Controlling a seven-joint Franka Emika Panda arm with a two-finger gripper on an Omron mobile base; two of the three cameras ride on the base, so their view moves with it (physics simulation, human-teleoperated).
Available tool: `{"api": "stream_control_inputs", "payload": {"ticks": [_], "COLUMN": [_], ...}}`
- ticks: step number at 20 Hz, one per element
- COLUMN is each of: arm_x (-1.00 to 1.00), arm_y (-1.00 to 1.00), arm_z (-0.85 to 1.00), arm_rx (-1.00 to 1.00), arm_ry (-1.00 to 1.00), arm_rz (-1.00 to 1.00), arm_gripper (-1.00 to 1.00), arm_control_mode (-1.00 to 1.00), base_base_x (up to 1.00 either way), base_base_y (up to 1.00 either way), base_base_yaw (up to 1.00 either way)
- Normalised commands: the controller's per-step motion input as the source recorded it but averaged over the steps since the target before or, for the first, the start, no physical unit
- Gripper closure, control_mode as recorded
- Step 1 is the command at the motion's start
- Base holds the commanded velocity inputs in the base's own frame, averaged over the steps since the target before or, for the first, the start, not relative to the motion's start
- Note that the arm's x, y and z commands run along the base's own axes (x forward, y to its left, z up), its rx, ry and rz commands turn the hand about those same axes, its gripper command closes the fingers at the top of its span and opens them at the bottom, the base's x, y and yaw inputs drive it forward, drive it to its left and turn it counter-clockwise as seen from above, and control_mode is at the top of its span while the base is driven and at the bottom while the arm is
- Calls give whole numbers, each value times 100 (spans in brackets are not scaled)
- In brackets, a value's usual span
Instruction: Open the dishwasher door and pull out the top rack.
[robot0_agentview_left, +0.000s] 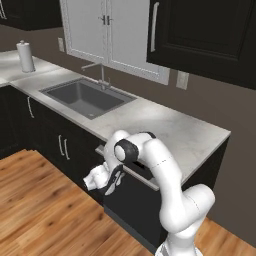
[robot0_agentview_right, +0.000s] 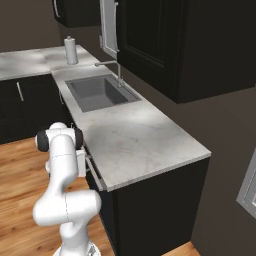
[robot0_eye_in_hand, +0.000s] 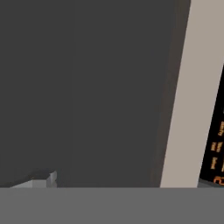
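The dishwasher door (robot0_agentview_left: 134, 206) is a black panel under the counter and looks closed. Its long silver bar handle (robot0_agentview_left: 135, 174) runs along the top edge and appears again as the handle (robot0_agentview_right: 93, 173). My gripper (robot0_agentview_left: 113, 184) hangs right in front of the door's upper left part, just below the handle, pointing at the panel. In the hand view the dark door face (robot0_eye_in_hand: 87, 96) is very close. The pale handle (robot0_eye_in_hand: 180, 109) crosses at the right, off to one side of the fingers. I cannot see the fingertips clearly. The top rack is hidden behind the door.
A grey counter (robot0_agentview_left: 172, 131) lies above the dishwasher, with a sink (robot0_agentview_left: 87, 97) and faucet (robot0_agentview_left: 102, 75) to the left. A paper towel roll (robot0_agentview_left: 25, 56) stands at the far left. Narrow black cabinet doors (robot0_agentview_left: 60, 145) stand to the left of the dishwasher. Wood floor (robot0_agentview_left: 45, 210) spreads out in front.
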Motion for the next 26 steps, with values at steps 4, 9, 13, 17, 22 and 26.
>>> {"api": "stream_control_inputs", "payload": {"ticks": [4,9,13,17,22,26], "arm_x": [28,23,5,0,-33,-71], "arm_y": [-1,-7,-14,-8,1,32], "arm_z": [-3,0,0,-1,-11,-37], "arm_rx": [0,2,7,9,14,30], "arm_ry": [0,2,8,26,35,32], "arm_rz": [4,2,3,0,0,4], "arm_gripper": [100,100,100,100,100,100], "arm_control_mode": [-100,-100,-100,-100,-100,-100], "base_base_x": [0,0,0,0,0,0], "base_base_y": [0,0,0,0,0,0], "base_base_yaw": [0,0,0,0,0,0]}}
